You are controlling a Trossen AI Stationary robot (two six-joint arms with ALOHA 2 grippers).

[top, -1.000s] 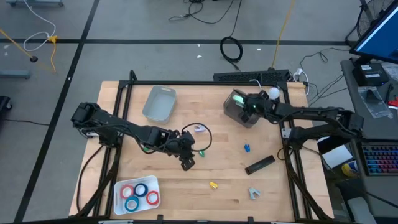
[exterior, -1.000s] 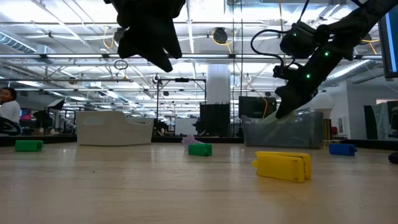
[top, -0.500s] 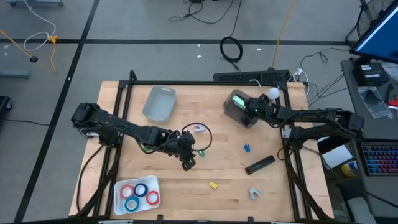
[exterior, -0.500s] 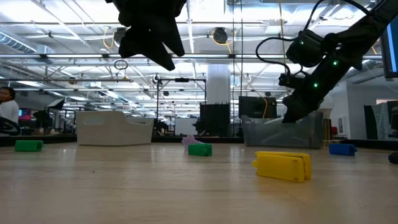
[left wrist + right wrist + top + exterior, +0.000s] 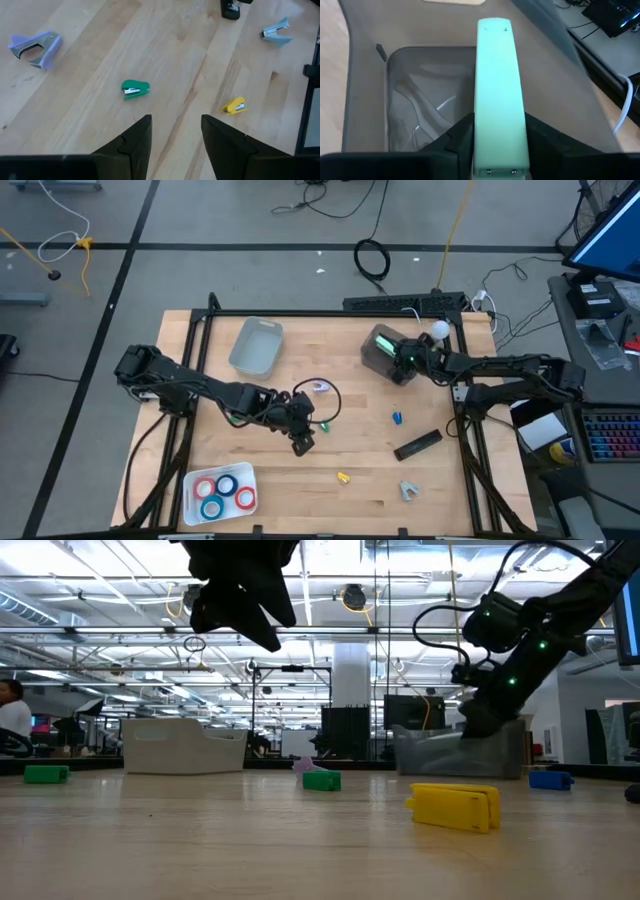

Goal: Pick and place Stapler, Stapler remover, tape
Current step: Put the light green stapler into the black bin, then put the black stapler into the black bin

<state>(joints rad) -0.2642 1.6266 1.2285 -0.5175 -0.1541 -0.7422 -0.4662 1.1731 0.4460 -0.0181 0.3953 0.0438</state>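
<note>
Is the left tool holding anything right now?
No, the left tool hangs open and empty above the bare wood, with the small green stapler lying beyond it.

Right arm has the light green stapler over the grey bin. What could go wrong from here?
1. The right end effector holds the light green stapler by one end only; it could tip or land across the grey bin rim on release.
2. The left end effector hovers open over bare wood beside the green stapler; the purple staple remover lies nearby and might get bumped.

The left gripper (image 5: 303,442) hovers mid-table, fingers (image 5: 137,137) parted; the right gripper (image 5: 392,352) reaches far right, fingers (image 5: 462,132) clasping something.
</note>
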